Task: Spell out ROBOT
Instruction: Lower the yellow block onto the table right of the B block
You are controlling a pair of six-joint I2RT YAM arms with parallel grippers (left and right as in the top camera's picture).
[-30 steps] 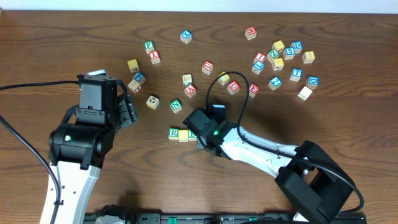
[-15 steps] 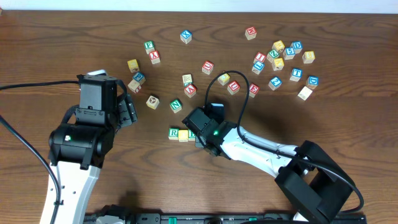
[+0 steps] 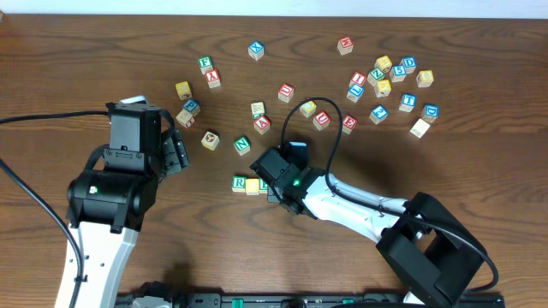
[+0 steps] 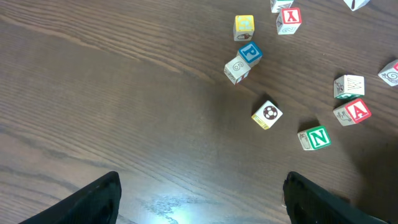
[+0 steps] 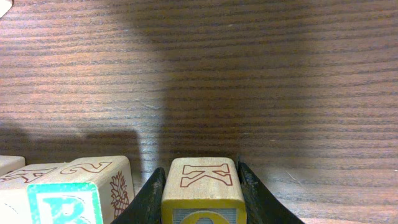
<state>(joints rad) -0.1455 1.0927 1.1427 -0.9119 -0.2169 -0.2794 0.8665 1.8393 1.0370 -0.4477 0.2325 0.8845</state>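
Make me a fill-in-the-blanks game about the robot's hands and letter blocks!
The right hand is shut on a small wooden cube whose bare wood face shows the letter ___. The left hand is ___ and holds nothing. The left wrist camera sees one green-lettered wooden cube, reading ___.
Missing words: K, open, N.

Table [image 3: 68, 51]: dark wood.
On it: I see loose alphabet cubes [image 3: 383, 63]; R cube [image 3: 239, 182] seemingly touching yellow-topped cube [image 3: 253, 186].
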